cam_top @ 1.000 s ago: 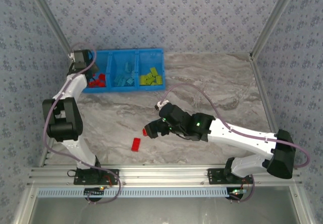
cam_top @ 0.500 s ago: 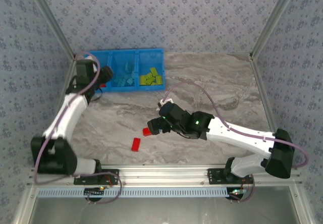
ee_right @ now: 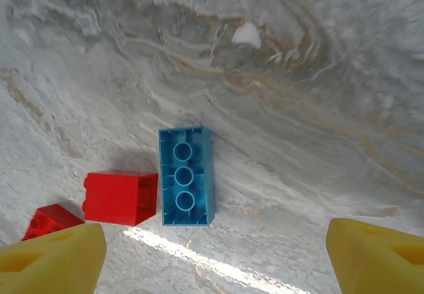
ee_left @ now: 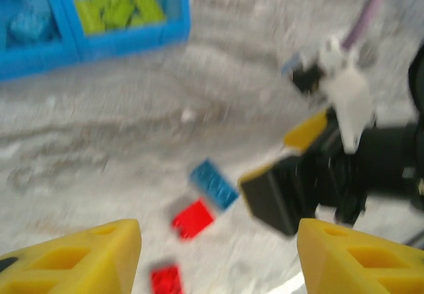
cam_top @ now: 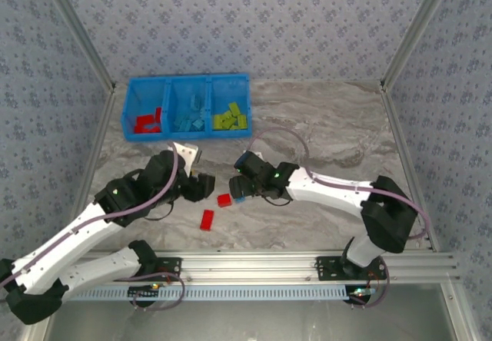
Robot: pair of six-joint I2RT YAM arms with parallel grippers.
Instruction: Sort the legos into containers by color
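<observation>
The right end effector (ee_right: 212,257), spread and empty, hovers above the blue brick (ee_right: 186,175). The left end effector (cam_top: 203,187), likewise spread, is near it. A red brick (ee_right: 120,197) lies just beside it. Risk: the arms collide over the same bricks, or one pinch takes both colours.

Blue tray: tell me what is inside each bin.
In the tray, the left bin holds red bricks, the middle light blue bricks, the right yellow-green bricks. Any bricks beneath the piles are covered, so counts are uncertain.

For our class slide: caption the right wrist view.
Right gripper open above an upturned blue brick beside a red brick.
</observation>
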